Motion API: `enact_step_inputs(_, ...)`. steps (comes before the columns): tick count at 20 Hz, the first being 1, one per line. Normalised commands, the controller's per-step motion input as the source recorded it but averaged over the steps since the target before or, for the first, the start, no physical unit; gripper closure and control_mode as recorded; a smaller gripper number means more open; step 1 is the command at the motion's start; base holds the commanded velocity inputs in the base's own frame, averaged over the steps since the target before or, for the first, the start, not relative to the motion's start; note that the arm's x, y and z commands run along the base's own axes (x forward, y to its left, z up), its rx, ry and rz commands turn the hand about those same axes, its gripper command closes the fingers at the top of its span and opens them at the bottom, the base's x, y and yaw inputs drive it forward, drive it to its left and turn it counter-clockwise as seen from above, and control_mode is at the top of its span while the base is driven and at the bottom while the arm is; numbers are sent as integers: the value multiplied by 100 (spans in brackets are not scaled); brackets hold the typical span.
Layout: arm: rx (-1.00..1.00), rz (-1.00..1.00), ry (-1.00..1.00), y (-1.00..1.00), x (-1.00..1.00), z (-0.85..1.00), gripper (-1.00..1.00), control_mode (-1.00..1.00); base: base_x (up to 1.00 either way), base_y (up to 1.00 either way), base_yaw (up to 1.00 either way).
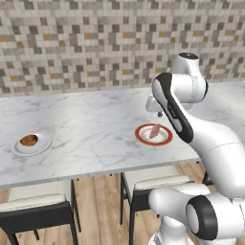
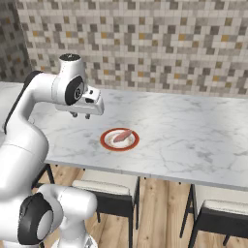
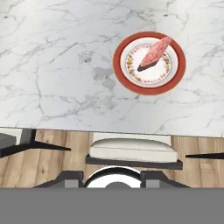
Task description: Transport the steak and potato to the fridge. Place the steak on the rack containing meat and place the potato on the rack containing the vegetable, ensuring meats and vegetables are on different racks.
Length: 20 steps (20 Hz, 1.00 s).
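Observation:
A pink steak lies on a red-rimmed plate near the front edge of the marble counter. Far to the left, the brown potato sits in a white bowl. My gripper hangs above the counter, just beside and above the plate, pointing down. Its fingers stand apart with nothing between them. The fridge and its racks are out of view.
The marble counter runs the full width, backed by a mosaic tile wall. Dark-framed chairs with pale seats stand tucked under its front edge on a wooden floor.

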Motion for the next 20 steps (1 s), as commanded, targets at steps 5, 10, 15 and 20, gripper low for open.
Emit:
enact_step_inputs(5, 0, 0, -2, 0, -33, 0, -100, -100, 0, 0, 0)
enact_step_inputs(10, 0, 0, 3, -1, -58, -16, -100, -100, 0, 0, 0)
enact_step_inputs(15, 0, -25, 16, -18, -40, -20, -100, -100, 0, 0, 0)
enact_step_inputs(20, 0, -32, 8, -17, 2, -21, -100, -100, 0, 0, 0)
